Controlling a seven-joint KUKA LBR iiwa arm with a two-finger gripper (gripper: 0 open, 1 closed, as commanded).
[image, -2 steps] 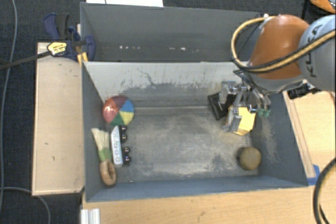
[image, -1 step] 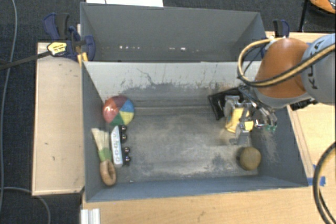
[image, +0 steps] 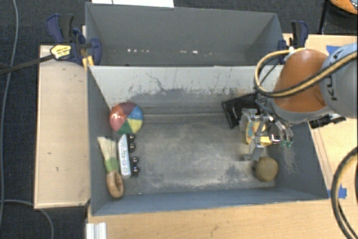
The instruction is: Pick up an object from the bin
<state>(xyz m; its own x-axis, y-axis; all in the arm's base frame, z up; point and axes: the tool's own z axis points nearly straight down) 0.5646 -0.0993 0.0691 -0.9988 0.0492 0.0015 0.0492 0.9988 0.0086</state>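
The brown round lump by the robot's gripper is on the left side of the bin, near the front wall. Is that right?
Not quite. The camera view shows the brown round lump on the right side of the bin, not the left. The rest is right: it lies near the front wall, close beside the gripper.

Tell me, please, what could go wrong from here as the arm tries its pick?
1. The gripper hangs just above and left of the round brown thing at the bin's front right. Being round, it may roll aside or slip if the gripper meets it off-centre.
2. That thing lies close to the bin's front wall, so a descent there could perhaps knock the wall.
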